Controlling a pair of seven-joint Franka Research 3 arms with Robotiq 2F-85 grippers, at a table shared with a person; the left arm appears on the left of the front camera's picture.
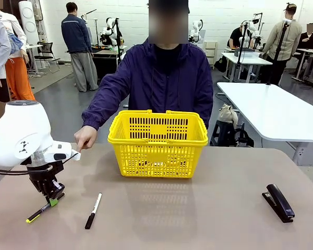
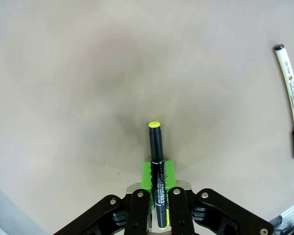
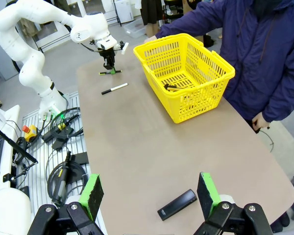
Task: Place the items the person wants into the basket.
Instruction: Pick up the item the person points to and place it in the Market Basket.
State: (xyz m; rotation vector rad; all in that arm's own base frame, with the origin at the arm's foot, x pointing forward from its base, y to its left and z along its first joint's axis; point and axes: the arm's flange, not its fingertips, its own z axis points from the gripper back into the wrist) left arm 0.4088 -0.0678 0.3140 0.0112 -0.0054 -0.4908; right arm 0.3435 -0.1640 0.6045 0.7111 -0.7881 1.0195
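- The left gripper [image 1: 52, 199] is closed on the slim black marker with a yellow-green end [image 1: 40, 212]. In the left wrist view the marker [image 2: 157, 166] sits between the two green pads [image 2: 148, 172], its black body along the fingers and its bright tip pointing away.
- In the front view the marker is low, at or just above the beige tabletop [image 1: 198, 213], near the robot's left corner. I cannot tell if the tip touches the surface.
- The hold is on the rear part of a thin round body. I judge it may rotate or slide in the pads when the arm moves quickly.
- If the tip is on the tabletop, a sideways move before lifting may drag it and pull it from the grasp.
- The bright yellow plastic basket with slotted sides [image 1: 157, 156] stands well apart, in the middle of the tabletop. Its rim is high, so a low path could knock the marker against the wall.
- The white-and-black pen [image 1: 93, 210] lies just beside the gripper and could be pushed.
- The person's hand [image 1: 85, 138] rests near the left arm, between it and the basket; a wide swing could come close to it.
- The right gripper [image 3: 149, 196] is open, high up and off to the side, far from all of this.
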